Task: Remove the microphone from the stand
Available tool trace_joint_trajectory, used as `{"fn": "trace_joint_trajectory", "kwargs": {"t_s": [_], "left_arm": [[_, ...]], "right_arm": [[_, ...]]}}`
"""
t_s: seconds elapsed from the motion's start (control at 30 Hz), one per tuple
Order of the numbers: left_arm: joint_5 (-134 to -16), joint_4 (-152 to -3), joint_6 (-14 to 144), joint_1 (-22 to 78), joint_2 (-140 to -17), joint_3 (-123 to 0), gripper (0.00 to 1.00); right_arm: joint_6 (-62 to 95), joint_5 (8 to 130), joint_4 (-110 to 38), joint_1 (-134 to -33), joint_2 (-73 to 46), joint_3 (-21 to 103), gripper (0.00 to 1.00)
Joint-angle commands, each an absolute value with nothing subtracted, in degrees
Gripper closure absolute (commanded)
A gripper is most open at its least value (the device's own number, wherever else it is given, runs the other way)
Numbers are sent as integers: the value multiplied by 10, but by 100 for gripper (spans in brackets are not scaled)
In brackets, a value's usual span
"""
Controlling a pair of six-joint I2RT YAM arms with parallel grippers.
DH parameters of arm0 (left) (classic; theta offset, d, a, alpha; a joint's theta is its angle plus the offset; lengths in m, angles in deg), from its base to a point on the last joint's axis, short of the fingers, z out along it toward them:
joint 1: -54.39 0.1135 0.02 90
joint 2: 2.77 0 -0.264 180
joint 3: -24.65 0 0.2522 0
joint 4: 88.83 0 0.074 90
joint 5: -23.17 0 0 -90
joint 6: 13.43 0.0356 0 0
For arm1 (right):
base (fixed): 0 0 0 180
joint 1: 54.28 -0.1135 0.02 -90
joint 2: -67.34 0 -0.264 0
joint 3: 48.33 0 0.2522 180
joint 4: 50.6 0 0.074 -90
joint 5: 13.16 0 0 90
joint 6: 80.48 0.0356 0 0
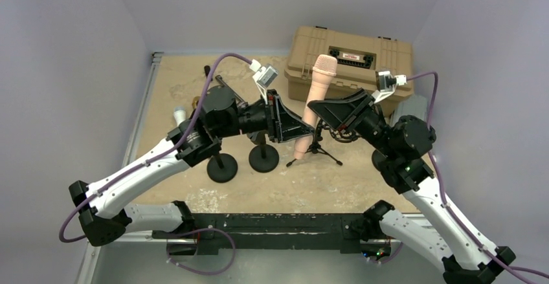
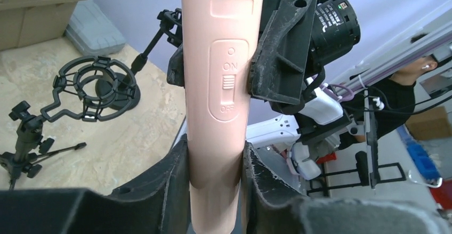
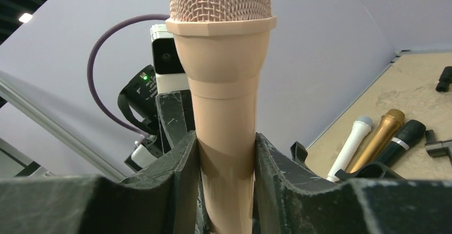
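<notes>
The pink microphone [image 1: 320,80] stands tilted over the tripod stand [image 1: 317,149] at mid-table, the left gripper [image 2: 216,164] clamped on its lower barrel and the right gripper [image 3: 226,154] clamped below its mesh head, a tan case [image 1: 353,54] behind.

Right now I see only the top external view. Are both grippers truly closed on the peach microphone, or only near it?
Observer: The right gripper is closed on it. Its wrist view shows it pressing the microphone from both sides, just below the collar of the head.
Operator: And the left one?
Observer: The left gripper pinches the lower body, under the ON/OFF switch, which faces that camera.
Operator: What lies behind the left arm?
Observer: Three spare microphones lie side by side on the table: white one, gold one, black one.
</notes>
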State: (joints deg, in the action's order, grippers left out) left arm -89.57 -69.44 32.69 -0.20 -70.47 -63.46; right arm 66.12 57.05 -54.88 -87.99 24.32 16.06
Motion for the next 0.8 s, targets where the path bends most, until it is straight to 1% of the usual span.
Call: {"fn": "trace_joint_trajectory", "kwargs": {"t_s": [0.0,0.03,0.07,0.1,0.17,0.2,0.27,0.4,0.47,0.6,0.77], "left_arm": [[-879,-703,345,-6,-686,-654,100],[-867,-684,355,-6,-679,-657,100],[-852,-661,369,-6,-672,-660,100],[-834,-630,393,-5,-661,-665,100],[-793,-565,435,-5,-641,-674,100],[-775,-533,456,-6,-630,-680,100],[-728,-453,499,-5,-614,-699,100],[-602,-319,563,2,-585,-745,100],[-560,-259,577,34,-578,-766,100],[-559,-161,595,171,-579,-785,100],[-413,-144,636,305,-579,-749,100]], "right_arm": [[650,581,-565,-884,263,160,62],[641,591,-550,-884,266,164,48],[631,602,-530,-883,270,172,36],[615,620,-491,-883,273,184,27],[583,654,-429,-883,278,209,13],[572,656,-408,-883,280,220,8],[550,681,-365,-883,283,240,3],[500,751,-281,-883,289,278,3],[484,783,-252,-884,294,289,3],[465,825,-222,-883,309,298,4],[462,839,-214,-884,329,291,5]]}}
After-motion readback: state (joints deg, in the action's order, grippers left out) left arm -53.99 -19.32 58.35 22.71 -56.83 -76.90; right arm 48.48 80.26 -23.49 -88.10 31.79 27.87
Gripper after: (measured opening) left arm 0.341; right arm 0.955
